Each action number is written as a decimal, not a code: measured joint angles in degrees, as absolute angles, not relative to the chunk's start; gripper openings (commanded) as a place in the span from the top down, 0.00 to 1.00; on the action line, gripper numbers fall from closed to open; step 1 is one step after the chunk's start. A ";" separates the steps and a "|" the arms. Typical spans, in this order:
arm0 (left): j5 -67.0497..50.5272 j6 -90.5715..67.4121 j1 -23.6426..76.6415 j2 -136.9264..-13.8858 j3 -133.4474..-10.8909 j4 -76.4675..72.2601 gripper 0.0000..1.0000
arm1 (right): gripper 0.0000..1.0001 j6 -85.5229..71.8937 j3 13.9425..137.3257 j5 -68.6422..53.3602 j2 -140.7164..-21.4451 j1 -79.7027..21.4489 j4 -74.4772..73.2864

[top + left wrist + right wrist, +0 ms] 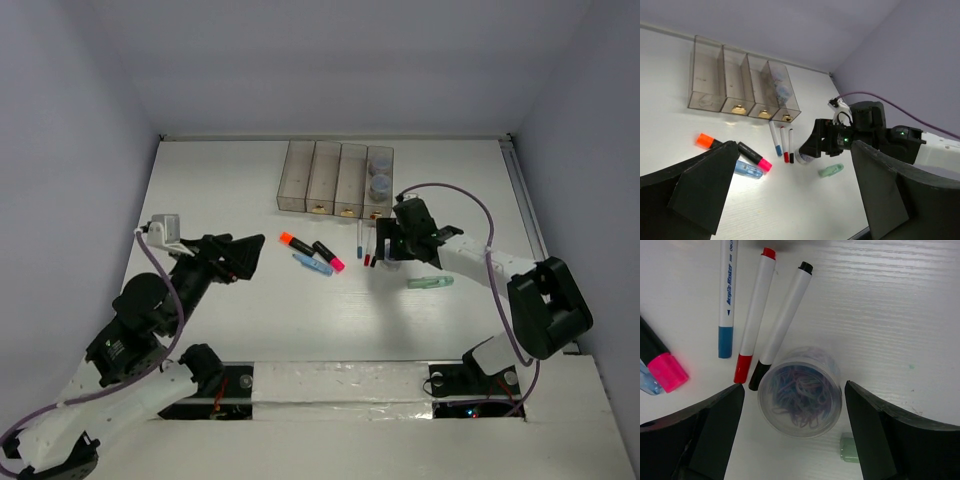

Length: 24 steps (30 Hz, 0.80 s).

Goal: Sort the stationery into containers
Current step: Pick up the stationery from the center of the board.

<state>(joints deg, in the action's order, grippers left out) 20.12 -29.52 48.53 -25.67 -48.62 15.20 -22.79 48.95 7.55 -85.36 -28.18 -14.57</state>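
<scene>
Hovering over the white table (220, 180), the right gripper (792, 395) had its jaws apart on either side of a round clear pot (800, 392) filled with coloured loops, which stood upright on the table; a sliver of table showed between each finger and the pot's wall, the narrower one on the right, so nothing was clamped. Just to the left of the pot lay three thin white pens side by side, capped in blue (729, 295), red (756, 315) and black (785, 315), the black one's cap touching the pot's base. Further left lay the pink highlighter (328, 256), with the orange highlighter (296, 243) beyond it and the light blue marker (312, 264) just on their near side. The pale green marker (431, 283) lay on the near right of the pot. At the far side stood the row of four bins (298, 180), the rightmost holding two round grey-blue pots (379, 184), one behind the other. The left gripper (252, 262) hung left of the highlighters with its jaws wide apart and nothing between them
</scene>
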 measured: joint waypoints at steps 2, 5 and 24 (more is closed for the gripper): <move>21.37 -29.50 48.53 -22.85 -47.99 16.47 0.05 | 0.16 -22.92 49.47 8.62 -86.00 -28.60 -15.11; 22.41 -29.50 48.53 -21.69 -45.41 18.00 0.04 | 0.23 -23.20 50.48 10.26 -86.65 -28.75 -16.27; 22.09 -29.87 48.53 -20.91 -41.69 22.11 0.01 | 0.49 -23.51 58.74 15.29 -79.33 -28.93 -27.05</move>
